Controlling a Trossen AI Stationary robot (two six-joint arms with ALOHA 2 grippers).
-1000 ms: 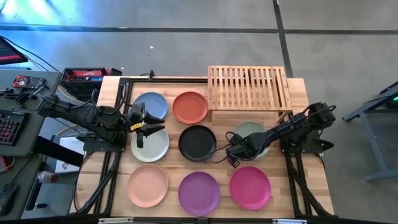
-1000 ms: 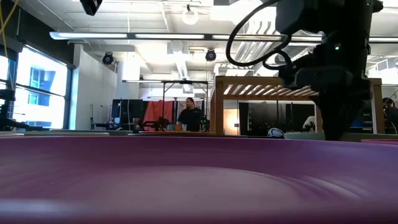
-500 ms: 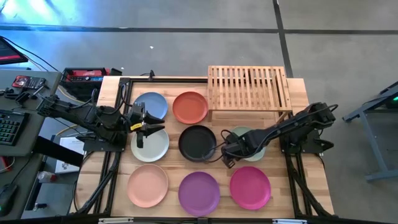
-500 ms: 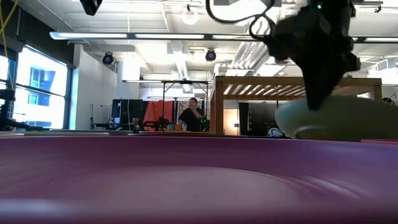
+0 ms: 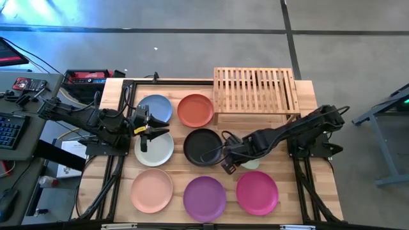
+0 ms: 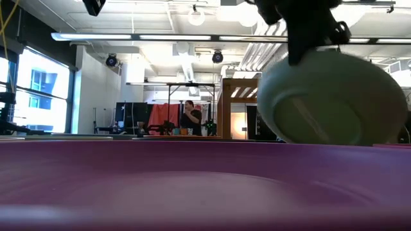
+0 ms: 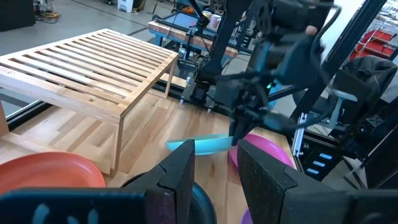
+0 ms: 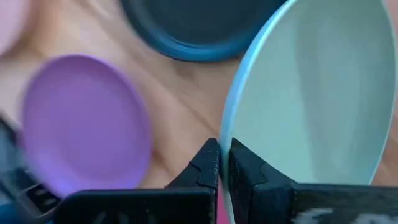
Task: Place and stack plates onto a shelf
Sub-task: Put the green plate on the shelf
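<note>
Right gripper: I have it pinched shut on the rim of the sage plate, lifted and tipped on edge over the middle of the table, between the black plate and the magenta plate.
Left gripper: waiting over the left half of the table, above the grey-green plate; fingers apart, nothing held.
Shelf: at the table's far right corner, bare.
Other plates: blue and orange along the far edge; peach and purple along the near edge.
Risk, as I judge it: a thin rim grip on a tilted plate could let it pivot or slip, dropping onto the black or purple plate; swinging toward the shelf, its edge could catch the frame.
View differences: the low view shows the sage plate's underside clear of the table; the high view hides most of it under the arm. The right wrist view shows the fingers meeting on the rim.
</note>
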